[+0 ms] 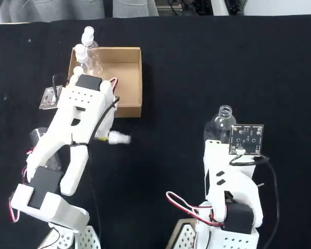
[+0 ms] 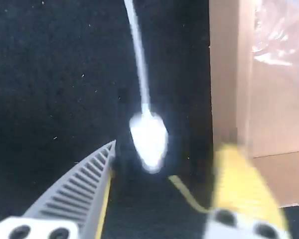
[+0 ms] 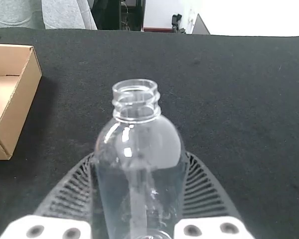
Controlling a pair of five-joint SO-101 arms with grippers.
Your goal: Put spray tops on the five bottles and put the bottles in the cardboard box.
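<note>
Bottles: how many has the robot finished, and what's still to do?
Done: three topped bottles seem to stand along the cardboard box's left side. In hand: the right gripper grips an open bottle without a top, and the left gripper is open around a loose spray top on the table. Left: fitting that top, boxing that bottle, then the last one.
</note>
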